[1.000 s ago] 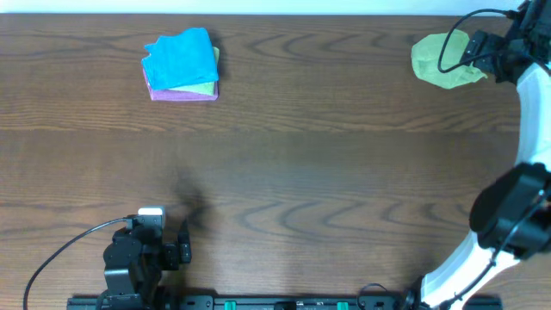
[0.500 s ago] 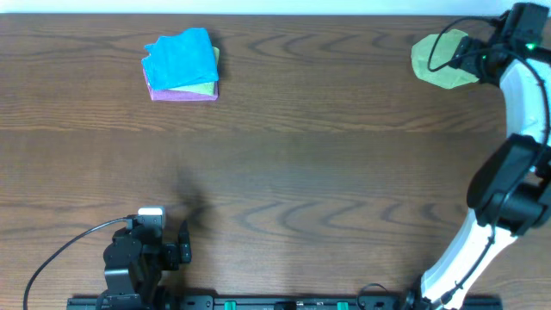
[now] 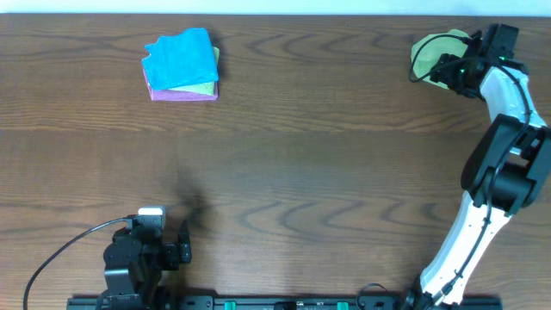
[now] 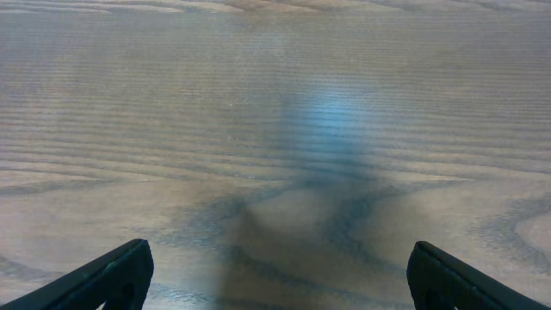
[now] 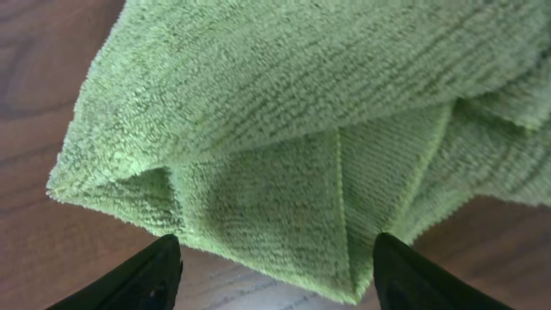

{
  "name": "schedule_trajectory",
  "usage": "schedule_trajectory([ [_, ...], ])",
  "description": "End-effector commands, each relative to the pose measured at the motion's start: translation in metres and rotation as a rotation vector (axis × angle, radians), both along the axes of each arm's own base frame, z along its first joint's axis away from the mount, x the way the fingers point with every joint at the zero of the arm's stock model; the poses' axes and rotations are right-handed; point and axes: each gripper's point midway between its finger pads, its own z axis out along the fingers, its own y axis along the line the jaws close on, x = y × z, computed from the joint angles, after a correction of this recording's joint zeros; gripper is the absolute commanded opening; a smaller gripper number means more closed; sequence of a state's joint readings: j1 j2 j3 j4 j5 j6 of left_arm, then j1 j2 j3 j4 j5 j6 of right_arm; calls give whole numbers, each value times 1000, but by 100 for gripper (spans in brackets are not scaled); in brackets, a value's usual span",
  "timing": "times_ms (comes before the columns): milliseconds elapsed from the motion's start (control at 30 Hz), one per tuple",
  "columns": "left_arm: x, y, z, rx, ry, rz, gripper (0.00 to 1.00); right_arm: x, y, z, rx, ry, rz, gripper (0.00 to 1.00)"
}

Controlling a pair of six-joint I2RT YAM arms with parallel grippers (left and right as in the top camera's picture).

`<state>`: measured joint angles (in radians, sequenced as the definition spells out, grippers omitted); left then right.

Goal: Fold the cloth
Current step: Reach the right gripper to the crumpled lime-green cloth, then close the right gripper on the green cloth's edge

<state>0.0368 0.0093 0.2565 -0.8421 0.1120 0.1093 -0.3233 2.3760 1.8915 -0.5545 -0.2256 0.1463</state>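
Wood-grain table (image 3: 284, 155), near to far: at the near left edge the left gripper (image 4: 280, 248) rests over bare wood, fingers spread wide, holding nothing. At the far left sits a stack of folded cloths (image 3: 181, 69), blue on top. In the far right corner the lime-green cloth (image 3: 426, 56) lies crumpled, with the right gripper (image 5: 275, 241) low over it, fingers apart astride a bunched edge, nothing pinched yet. The first grasp appears in hand; next likely comes a firm pinch, then a pull toward open table
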Motion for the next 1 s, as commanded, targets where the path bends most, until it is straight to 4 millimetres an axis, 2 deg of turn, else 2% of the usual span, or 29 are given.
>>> schedule_trajectory([
  [0,-9,0,-13,23,58,-15,95,6,1,-2,17,-17,12,68],
  [300,-9,0,-13,23,57,-15,95,9,2,-17,27,-17,18,68],
  [433,-9,0,-13,23,57,-15,95,12,1,-16,23,-29,18,65],
  [533,-9,0,-13,23,57,-15,95,13,0,-15,20,-39,18,53],
  [633,-9,0,-13,23,57,-15,95,13,1,-15,20,-39,18,36],
  [700,-9,0,-13,23,57,-15,95,14,2,-14,25,-41,22,21],
  [767,-9,0,-13,23,57,-15,96,14,4,-13,43,-44,32,2],
  [900,-9,0,-13,23,57,-15,95,10,11,-4,73,-42,48,1],
  [967,-9,0,-13,23,57,-15,95,7,14,8,73,-40,54,1],
])
